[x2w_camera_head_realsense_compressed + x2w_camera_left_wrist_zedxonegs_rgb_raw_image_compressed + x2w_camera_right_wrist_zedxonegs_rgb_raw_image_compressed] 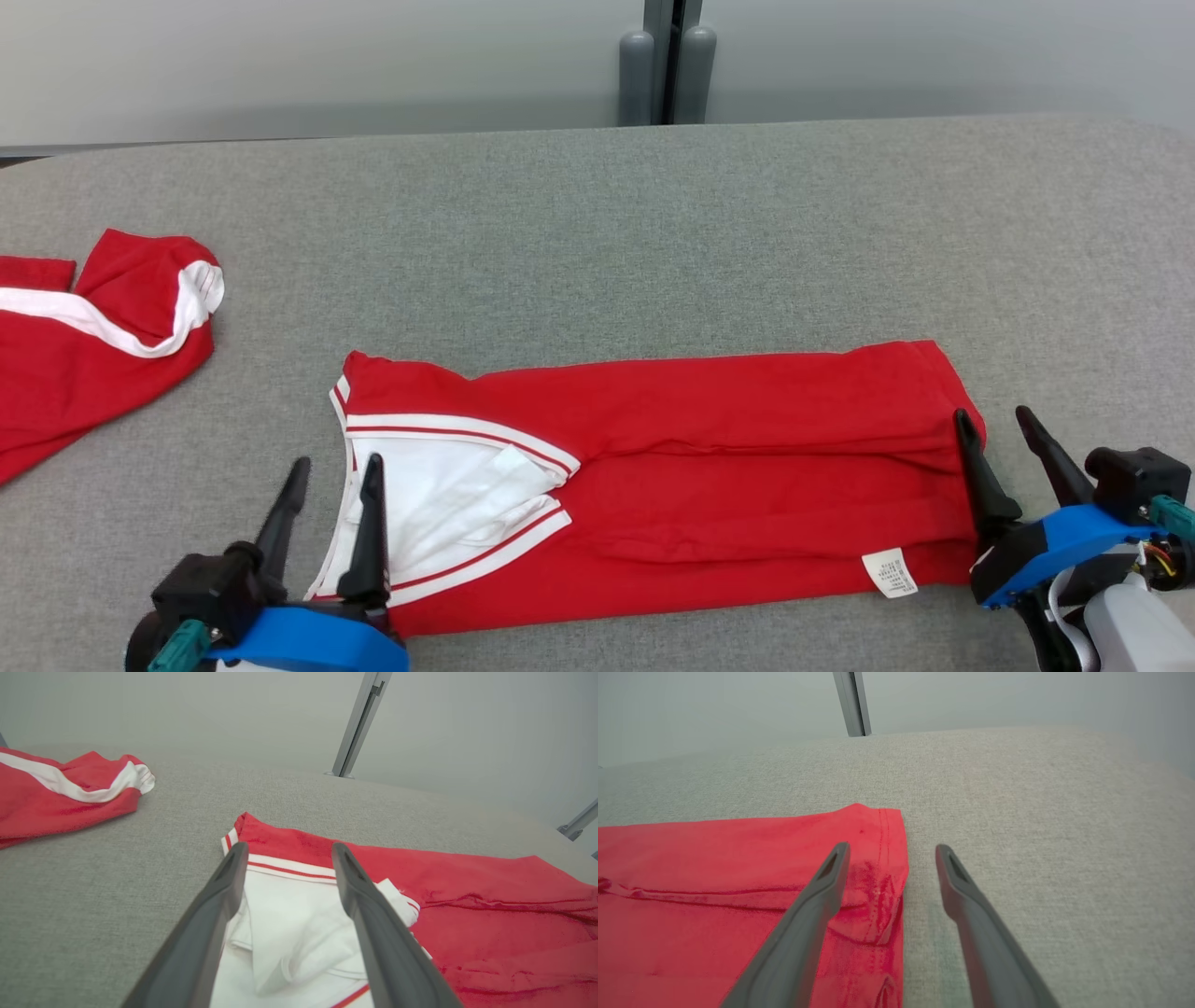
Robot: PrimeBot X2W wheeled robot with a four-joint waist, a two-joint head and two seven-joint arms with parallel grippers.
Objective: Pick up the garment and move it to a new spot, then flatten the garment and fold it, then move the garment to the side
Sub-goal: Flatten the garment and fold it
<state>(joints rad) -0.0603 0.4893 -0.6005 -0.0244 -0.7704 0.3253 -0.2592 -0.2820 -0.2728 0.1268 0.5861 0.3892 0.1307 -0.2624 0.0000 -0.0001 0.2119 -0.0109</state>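
Grey table holds red garment; its white label print looks illegible.

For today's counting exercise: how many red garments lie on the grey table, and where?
2. The folded garment lies front and centre, between the left gripper and right gripper. The second garment lies rumpled at the left of the table, cut off by the frame; more may be hidden.

Grey fabric-covered table, pale grey wall behind, grey vertical post
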